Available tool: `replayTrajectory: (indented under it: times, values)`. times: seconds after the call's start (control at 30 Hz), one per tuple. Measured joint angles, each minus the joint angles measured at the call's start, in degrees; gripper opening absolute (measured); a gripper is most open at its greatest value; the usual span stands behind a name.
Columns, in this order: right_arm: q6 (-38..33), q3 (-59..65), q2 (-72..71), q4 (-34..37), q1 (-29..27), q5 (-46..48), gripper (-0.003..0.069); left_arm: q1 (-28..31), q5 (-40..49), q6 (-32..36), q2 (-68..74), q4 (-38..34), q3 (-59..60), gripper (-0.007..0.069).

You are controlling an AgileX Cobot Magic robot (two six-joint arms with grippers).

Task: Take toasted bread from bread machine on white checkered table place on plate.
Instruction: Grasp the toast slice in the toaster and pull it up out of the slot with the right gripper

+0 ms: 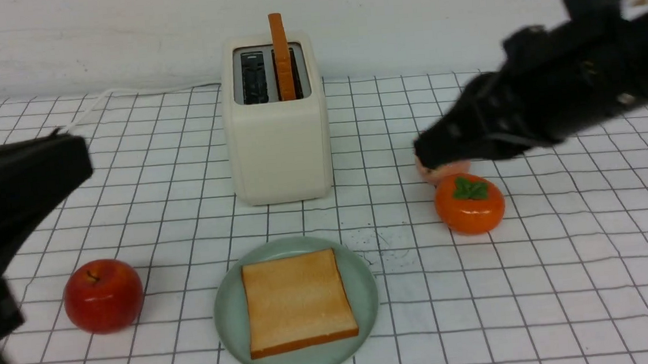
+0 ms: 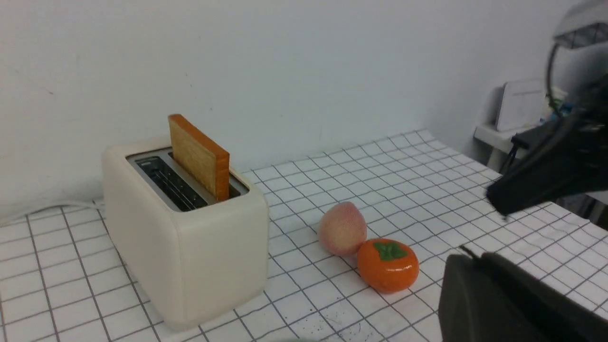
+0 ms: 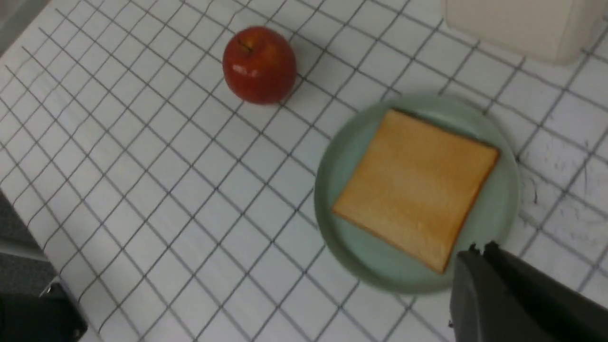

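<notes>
The left end effector is a dark blur cut off by the frame edge at 9 o'clock of the front view. Its jaws are pinched closed, with nothing visible in them. The right end effector reaches in from 2 o'clock, likewise closed and empty. It hides most of the peach, leaving only a pink sliver.

The left wrist view shows the peach whole, touching the persimmon. It also shows the golden face of the standing slice, which the front view gives only edge-on, upright in the 3 o'clock slot of the bread machine. The right wrist view crops the machine to one corner but looks down on the flat slice, which lies on the plate.

The plate sits at 6 o'clock from the machine, the apple at 9 o'clock from the plate, the persimmon at 2 o'clock.

The counter is white with a thin dark grid, slightly wrinkled and speckled beside the plate. A white cord runs toward 9 o'clock below a plain white wall.
</notes>
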Motion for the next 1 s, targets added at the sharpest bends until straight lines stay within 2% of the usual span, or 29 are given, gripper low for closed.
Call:
replayTrajectory:
  times: [0.2,0.37,0.47,0.5,0.57,0.63,0.7,0.83,0.9,0.97,1.0]
  values:
    - [0.6,-12.7,13.4,-5.9,4.2,-8.4,0.0021,0.0,-2.6,0.0,-6.3,0.0,4.9,-0.0013]
    - [7.9,-23.2,24.2,-14.7,4.4,-16.4,0.0141,0.0,-2.5,0.0,-7.0,-0.1,5.6,-0.0013]
    - [13.4,-28.0,30.1,-21.2,4.4,-23.2,0.0315,0.0,-2.5,0.0,-7.0,-0.1,5.6,-0.0013]
    - [15.2,-29.3,32.3,-23.8,4.4,-25.8,0.0395,0.0,-2.4,0.0,-7.0,-0.1,5.6,-0.0013]
    - [16.4,-30.1,33.7,-25.8,4.4,-28.1,0.0463,0.0,-2.4,0.0,-7.0,-0.1,5.6,-0.0013]
    - [18.1,-31.6,36.7,-28.7,4.4,-32.4,0.0582,0.0,-2.0,0.0,-7.0,-0.1,5.6,-0.0013]
    - [18.6,-32.3,39.3,-30.7,4.4,-35.9,0.065,0.0,-1.8,0.0,-7.0,-0.2,5.6,-0.0013]
    - [19.0,-32.9,41.7,-32.2,4.1,-38.6,0.0664,0.0,-1.8,0.0,-7.0,-0.2,5.6,-0.0013]
    - [19.6,-32.9,42.7,-32.6,3.8,-39.4,0.0645,0.0,-1.6,0.0,-7.0,-0.2,5.6,-0.0013]
    - [20.1,-33.1,44.0,-32.7,3.2,-40.9,0.0577,0.0,-1.3,0.0,-7.1,-0.2,5.6,-0.0013]
    - [20.1,-33.1,44.2,-32.8,3.1,-41.2,0.057,0.0,-1.3,0.0,-7.1,-0.2,5.6,-0.0013]
